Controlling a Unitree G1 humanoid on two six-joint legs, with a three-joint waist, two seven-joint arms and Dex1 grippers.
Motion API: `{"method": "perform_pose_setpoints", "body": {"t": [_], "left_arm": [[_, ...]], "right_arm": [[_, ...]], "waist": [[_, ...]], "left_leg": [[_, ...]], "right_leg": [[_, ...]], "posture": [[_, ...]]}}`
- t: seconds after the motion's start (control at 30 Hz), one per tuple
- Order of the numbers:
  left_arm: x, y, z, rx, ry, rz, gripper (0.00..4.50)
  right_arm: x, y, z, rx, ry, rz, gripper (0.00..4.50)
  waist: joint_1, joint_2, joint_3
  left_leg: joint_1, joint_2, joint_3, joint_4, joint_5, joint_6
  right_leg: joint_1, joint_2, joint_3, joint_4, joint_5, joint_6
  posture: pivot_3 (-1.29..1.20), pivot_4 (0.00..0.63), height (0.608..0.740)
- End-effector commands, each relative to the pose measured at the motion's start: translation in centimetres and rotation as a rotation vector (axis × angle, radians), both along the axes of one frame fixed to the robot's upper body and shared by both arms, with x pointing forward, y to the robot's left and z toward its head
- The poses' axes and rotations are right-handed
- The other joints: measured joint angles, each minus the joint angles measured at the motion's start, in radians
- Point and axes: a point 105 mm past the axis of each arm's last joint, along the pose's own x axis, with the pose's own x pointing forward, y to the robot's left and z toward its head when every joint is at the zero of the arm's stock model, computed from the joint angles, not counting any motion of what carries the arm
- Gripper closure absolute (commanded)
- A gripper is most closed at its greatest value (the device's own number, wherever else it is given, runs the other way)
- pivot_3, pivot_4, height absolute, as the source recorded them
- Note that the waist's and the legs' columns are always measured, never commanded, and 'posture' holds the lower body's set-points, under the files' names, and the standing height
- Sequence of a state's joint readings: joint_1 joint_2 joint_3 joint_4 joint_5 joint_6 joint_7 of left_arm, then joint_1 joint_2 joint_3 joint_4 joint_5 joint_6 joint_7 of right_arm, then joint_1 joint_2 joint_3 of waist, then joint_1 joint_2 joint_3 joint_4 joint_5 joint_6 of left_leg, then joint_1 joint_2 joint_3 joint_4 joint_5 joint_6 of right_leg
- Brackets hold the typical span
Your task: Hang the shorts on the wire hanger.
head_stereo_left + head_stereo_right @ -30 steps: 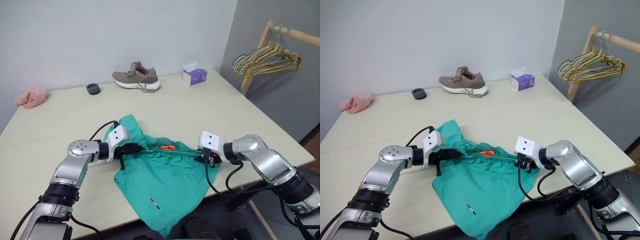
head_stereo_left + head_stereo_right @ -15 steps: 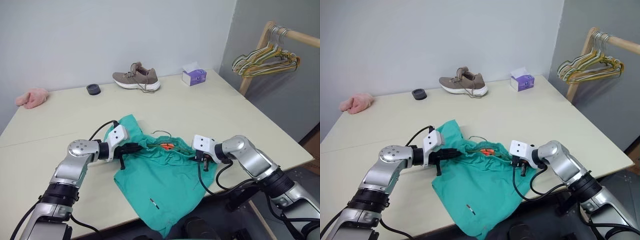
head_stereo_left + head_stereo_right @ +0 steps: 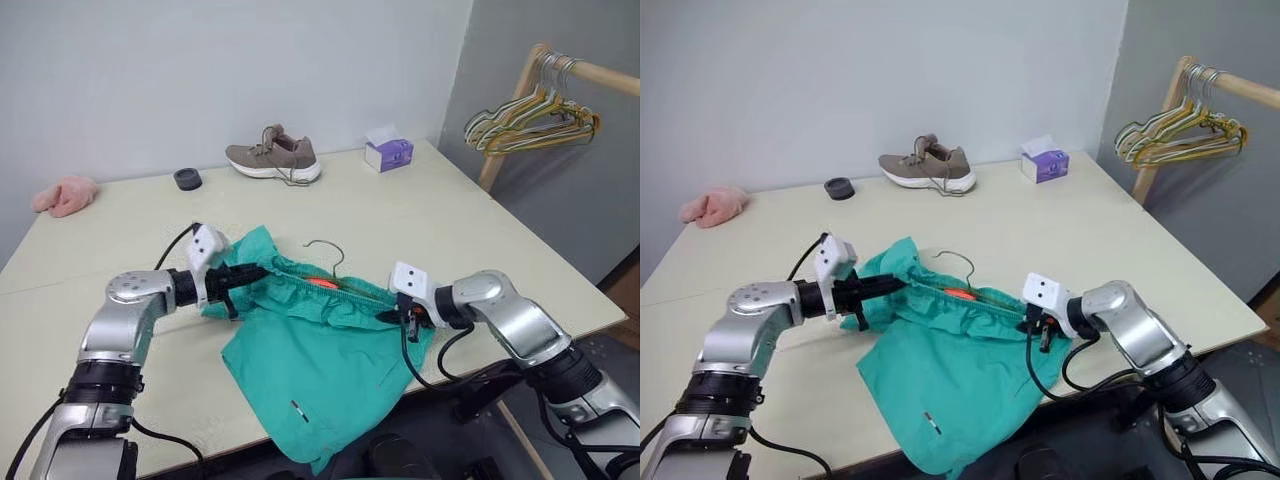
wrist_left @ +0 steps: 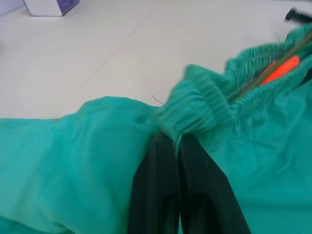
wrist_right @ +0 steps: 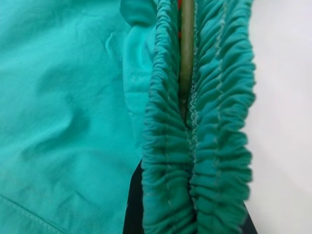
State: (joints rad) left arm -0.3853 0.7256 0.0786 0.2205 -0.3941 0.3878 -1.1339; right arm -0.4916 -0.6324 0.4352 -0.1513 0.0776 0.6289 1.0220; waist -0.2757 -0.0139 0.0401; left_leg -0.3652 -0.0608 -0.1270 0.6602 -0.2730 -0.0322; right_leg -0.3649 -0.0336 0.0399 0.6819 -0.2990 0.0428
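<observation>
The teal-green shorts (image 3: pixel 310 360) lie on the table (image 3: pixel 420 220), one leg hanging over its near edge. The waistband is stretched taut between my two grippers and lifted a little. My left gripper (image 3: pixel 250 273) is shut on the waistband's left end, its black fingers (image 4: pixel 161 185) pinching the gathered elastic. My right gripper (image 3: pixel 394 316) is shut on the waistband's right end. The wire hanger (image 3: pixel 326 252) sits inside the waistband: its hook rises above the middle, and its olive wire (image 5: pixel 186 44) runs between the two gathered layers. An orange piece (image 4: pixel 282 69) shows at the waist.
At the table's far side lie a tan shoe (image 3: pixel 273 155), a purple tissue box (image 3: pixel 388 152), a small black round thing (image 3: pixel 186 178) and a pink cloth (image 3: pixel 64 194). A wooden rack (image 3: pixel 545 60) with several hangers stands off the table's right.
My left gripper has moved left and up with its end of the waistband, pulling it taut. The hanger's hook now stands clear above the waistband. The right gripper has hardly moved.
</observation>
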Motion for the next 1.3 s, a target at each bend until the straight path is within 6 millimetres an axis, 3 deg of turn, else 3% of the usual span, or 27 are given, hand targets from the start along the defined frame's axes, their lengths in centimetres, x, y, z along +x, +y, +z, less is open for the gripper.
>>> {"method": "perform_pose_setpoints", "body": {"t": [0.03, 0.17, 0.33, 0.4, 0.47, 0.7, 0.83, 1.03, 1.13, 1.3], "left_arm": [[-1.1, -0.1, 1.9, -0.004, -0.005, -0.070, 3.33], [-0.9, 0.9, 2.8, 0.009, -0.044, -0.036, 2.05], [1.1, 3.4, 5.1, -0.057, -0.134, 0.144, 2.05], [0.8, 3.0, 5.5, -0.073, -0.136, 0.130, 2.05], [-0.2, 1.3, 5.3, -0.070, -0.121, 0.048, 2.05], [-3.2, -7.5, 5.8, -0.142, -0.077, -0.273, 2.05], [-3.7, -11.8, 6.2, -0.131, -0.098, -0.389, 2.05], [-3.4, -16.3, 7.8, -0.174, -0.166, -0.471, 2.05], [-3.2, -17.9, 7.8, -0.164, -0.200, -0.500, 1.57], [-2.2, -20.0, 8.2, -0.128, -0.289, -0.478, 0.09]], "right_arm": [[0.5, 0.0, 1.4, -0.039, -0.137, 0.053, 4.50], [0.6, -0.3, 1.5, -0.010, -0.117, 0.016, 4.50], [0.6, -2.1, 1.8, 0.058, -0.013, -0.123, 4.50], [0.3, -3.6, 1.9, 0.091, 0.047, -0.220, 4.50], [0.2, -5.4, 2.1, 0.124, 0.096, -0.326, 4.50], [-0.4, -13.2, 3.5, 0.175, 0.101, -0.717, 4.50], [-1.4, -17.9, 4.2, 0.193, 0.063, -0.940, 4.50], [-3.7, -25.0, 5.7, 0.173, -0.040, -1.311, 4.50], [-5.6, -27.8, 6.4, 0.135, -0.075, -1.443, 4.50], [-7.2, -30.3, 7.8, 0.109, -0.149, -1.575, 4.50]], "waist": [[0.000, 0.000, 0.000], [0.001, 0.000, 0.000], [0.004, 0.000, 0.000], [0.004, 0.000, 0.000], [0.007, 0.000, 0.000], [0.023, 0.000, 0.000], [0.014, 0.001, 0.000], [-0.024, 0.002, 0.000], [-0.048, 0.006, -0.002], [-0.096, 0.007, -0.003]], "left_leg": [[0.000, 0.000, 0.000, 0.000, 0.000, 0.000], [0.000, 0.000, 0.000, 0.000, 0.000, 0.000], [0.000, 0.000, 0.000, 0.001, 0.000, 0.000], [0.000, 0.000, 0.000, 0.001, 0.000, 0.000], [0.000, 0.000, 0.000, 0.001, 0.000, 0.000], [-0.004, -0.001, 0.001, 0.001, -0.002, 0.001], [-0.003, -0.001, 0.002, 0.001, -0.002, 0.002], [0.002, -0.001, 0.004, 0.003, -0.001, 0.002], [0.003, -0.001, 0.004, 0.002, -0.001, 0.002], [0.003, -0.001, 0.005, 0.002, -0.002, 0.002]], "right_leg": [[0.000, 0.000, 0.000, 0.000, 0.000, 0.000], [0.000, 0.000, 0.000, 0.000, 0.000, 0.000], [0.000, 0.000, 0.000, 0.000, 0.000, 0.000], [0.000, 0.000, 0.000, 0.000, 0.000, 0.000], [0.000, 0.000, 0.000, -0.001, 0.002, -0.003], [-0.001, -0.001, 0.001, -0.002, 0.002, -0.004], [0.000, 0.000, 0.001, -0.001, -0.001, 0.001], [0.008, 0.000, 0.003, -0.002, -0.001, 0.003], [0.008, 0.001, 0.003, -0.002, -0.002, 0.004], [0.009, 0.002, 0.003, -0.003, -0.002, 0.005]], "posture": [[-0.30, 0.000, 0.740], [-0.30, 0.000, 0.740], [-0.31, 0.000, 0.740], [-0.32, 0.000, 0.740], [-0.33, 0.000, 0.740], [-0.38, 0.000, 0.740], [-0.42, 0.000, 0.740], [-0.47, 0.000, 0.740], [-0.49, 0.000, 0.740], [-0.53, 0.000, 0.740]]}}
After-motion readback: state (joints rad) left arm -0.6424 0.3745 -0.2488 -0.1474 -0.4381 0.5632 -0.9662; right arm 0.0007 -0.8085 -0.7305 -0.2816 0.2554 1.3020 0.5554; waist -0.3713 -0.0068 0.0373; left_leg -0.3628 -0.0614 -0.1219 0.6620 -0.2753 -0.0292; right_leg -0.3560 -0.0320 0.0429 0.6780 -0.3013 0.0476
